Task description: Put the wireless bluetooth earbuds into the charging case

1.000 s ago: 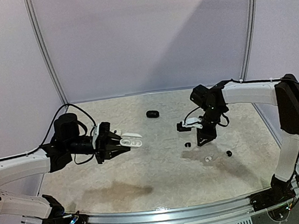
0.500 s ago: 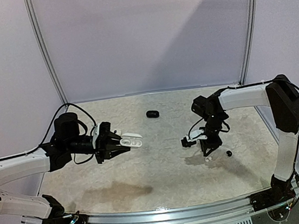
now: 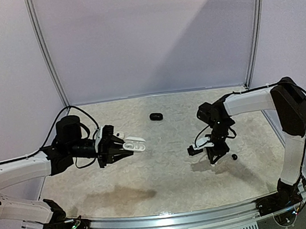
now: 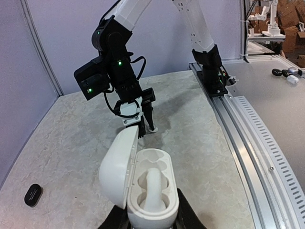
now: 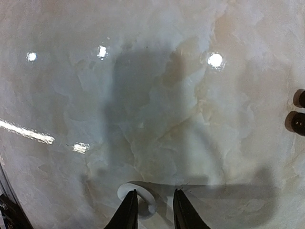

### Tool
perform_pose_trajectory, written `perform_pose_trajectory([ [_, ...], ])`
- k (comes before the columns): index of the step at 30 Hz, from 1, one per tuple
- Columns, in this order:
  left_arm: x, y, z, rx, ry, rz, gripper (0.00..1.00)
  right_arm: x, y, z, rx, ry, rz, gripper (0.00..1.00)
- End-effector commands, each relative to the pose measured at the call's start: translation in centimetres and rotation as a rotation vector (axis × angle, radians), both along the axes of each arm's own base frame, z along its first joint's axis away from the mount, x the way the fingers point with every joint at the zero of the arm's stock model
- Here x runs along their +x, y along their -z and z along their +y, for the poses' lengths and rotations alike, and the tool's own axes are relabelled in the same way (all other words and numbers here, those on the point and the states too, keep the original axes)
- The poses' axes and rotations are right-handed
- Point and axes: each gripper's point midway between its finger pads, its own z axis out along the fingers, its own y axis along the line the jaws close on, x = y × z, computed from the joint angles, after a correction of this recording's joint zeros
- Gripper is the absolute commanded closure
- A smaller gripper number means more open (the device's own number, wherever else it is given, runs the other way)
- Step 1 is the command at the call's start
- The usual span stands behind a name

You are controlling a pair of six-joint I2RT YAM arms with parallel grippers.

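White earbud (image 5: pixel 143 202): a small, smooth, rounded plastic pebble with a short nub. It lies on the bench (image 5: pixel 157 86) directly under the right end effector (image 5: pixel 154 192), beneath one of its two dark fingertips. The fingers stand apart with a narrow gap, one of them over the bud, tips down at the surface. The bud sits close against one finger, but contact is unclear.

Two black earbuds (image 5: pixel 298 123): glossy and rounded, one just beside the other, off to one side of the right end effector and clear of its fingers.

White charging case (image 4: pixel 170 198): a smooth oval shell with its lid (image 4: pixel 116 167) swung open and moulded hollows inside. Cannot tell whether a bud is seated. The left end effector (image 4: pixel 152 222) is clamped on its base and holds it off the bench.

Bench: pale, marbled and glossy, with lamp glints. A black oval case (image 4: pixel 33 194) lies well off to the left end effector's side.
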Motion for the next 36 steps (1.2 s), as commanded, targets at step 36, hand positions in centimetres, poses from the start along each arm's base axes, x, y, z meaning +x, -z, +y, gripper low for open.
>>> perform_pose_trajectory([
  [36, -0.1, -0.6, -0.1, 0.0, 0.004, -0.037, 1.0, -3.6, -0.7, -1.5, -0.079, -0.035, 0.028, 1.0],
])
